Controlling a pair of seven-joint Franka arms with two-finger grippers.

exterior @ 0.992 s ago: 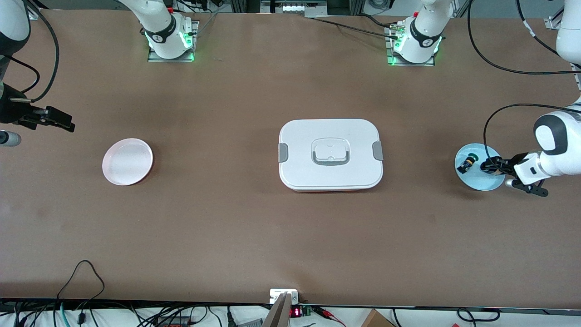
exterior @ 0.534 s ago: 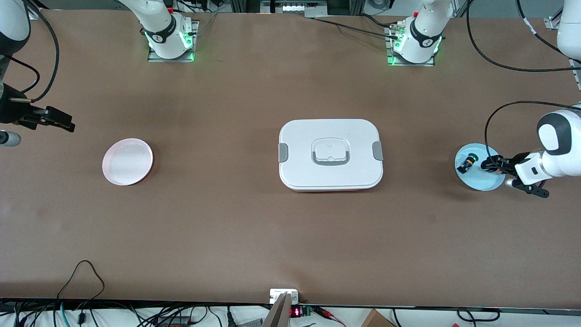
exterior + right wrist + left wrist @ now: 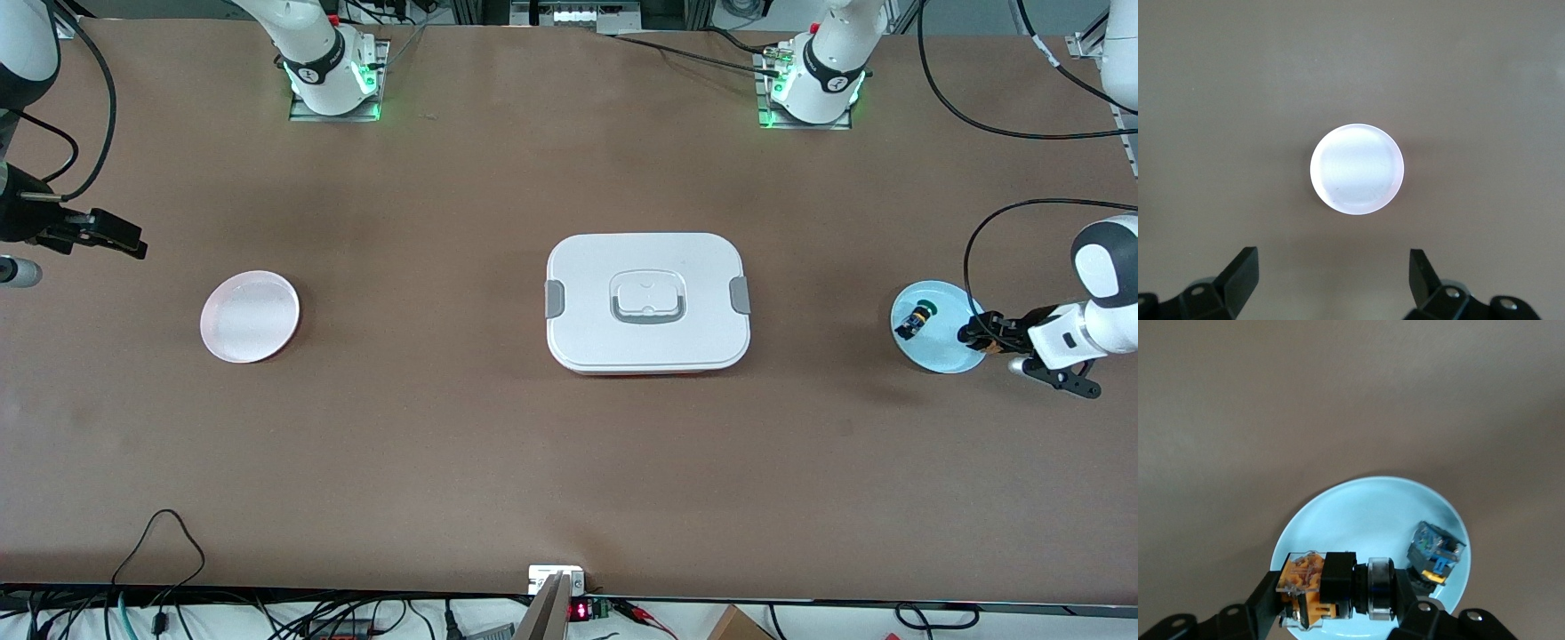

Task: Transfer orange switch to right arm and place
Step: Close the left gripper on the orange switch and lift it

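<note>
My left gripper [image 3: 1338, 601] is shut on the orange switch [image 3: 1328, 588], a black barrel with an orange and clear end. It holds the switch in the air over the light blue plate [image 3: 1365, 510]. In the front view the left gripper [image 3: 971, 334] is over the edge of the blue plate [image 3: 933, 357] at the left arm's end of the table. My right gripper [image 3: 1331, 267] is open and empty, in the air over the table beside the pink plate [image 3: 1357, 169]. In the front view it [image 3: 133, 244] waits at the right arm's end.
A black-and-blue switch with a green cap [image 3: 914, 318] lies on the blue plate, also in the left wrist view [image 3: 1435, 553]. A white lidded box [image 3: 647, 302] sits mid-table. The pink plate [image 3: 250, 316] lies toward the right arm's end.
My left gripper has moved with the orange switch up a little over the edge of the blue plate, and slightly toward the left arm's end. The right arm has not moved.
</note>
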